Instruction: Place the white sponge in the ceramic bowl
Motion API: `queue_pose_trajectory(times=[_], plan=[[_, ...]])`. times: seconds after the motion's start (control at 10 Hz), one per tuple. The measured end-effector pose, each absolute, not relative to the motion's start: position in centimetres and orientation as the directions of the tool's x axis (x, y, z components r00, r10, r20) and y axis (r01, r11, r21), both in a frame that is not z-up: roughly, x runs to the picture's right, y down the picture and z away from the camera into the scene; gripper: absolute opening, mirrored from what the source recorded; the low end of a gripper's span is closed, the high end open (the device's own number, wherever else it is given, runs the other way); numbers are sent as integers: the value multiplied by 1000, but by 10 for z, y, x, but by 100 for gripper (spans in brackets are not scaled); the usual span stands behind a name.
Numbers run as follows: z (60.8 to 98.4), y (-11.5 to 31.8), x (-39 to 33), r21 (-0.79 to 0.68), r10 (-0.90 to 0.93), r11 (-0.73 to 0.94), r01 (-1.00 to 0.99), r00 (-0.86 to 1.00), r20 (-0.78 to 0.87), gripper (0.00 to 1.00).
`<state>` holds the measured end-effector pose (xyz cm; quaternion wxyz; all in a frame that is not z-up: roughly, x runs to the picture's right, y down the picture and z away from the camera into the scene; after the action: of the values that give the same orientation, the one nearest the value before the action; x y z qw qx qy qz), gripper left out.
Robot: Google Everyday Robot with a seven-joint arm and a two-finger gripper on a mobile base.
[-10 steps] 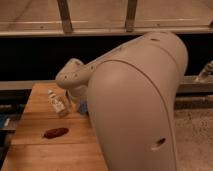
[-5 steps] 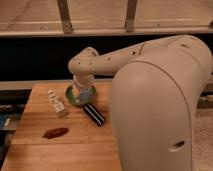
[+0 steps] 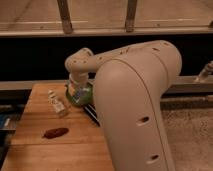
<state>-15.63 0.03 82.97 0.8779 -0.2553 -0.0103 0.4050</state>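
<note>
Leftmost on the wooden desk (image 3: pixel 45 150) lies a reddish-brown lump (image 3: pixel 55 132), near the front. Just right and farther back stands a small clear bottle (image 3: pixel 58 104). Farther right sits the green bowl (image 3: pixel 80 95), and the hand (image 3: pixel 76 90) hangs directly over it, the arm (image 3: pixel 135 100) sweeping in from the right. Whether it is open or closed I cannot tell. The white sponge is not plainly visible; a pale patch under the hand may be it. This looks like the placing step: next, release and lift clear.
</note>
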Motion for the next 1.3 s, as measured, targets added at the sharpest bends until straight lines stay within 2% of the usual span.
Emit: queue_pose_trajectory(times=[0.4, 0.7, 0.9, 1.3], plan=[[871, -15, -121, -472, 753, 511, -719, 639, -158, 0], [901, -4, -117, -520, 776, 471, -712, 615, -139, 1], [901, -3, -118, -521, 776, 472, -711, 616, -139, 15], [900, -4, -119, -522, 775, 472, -710, 617, -138, 58]])
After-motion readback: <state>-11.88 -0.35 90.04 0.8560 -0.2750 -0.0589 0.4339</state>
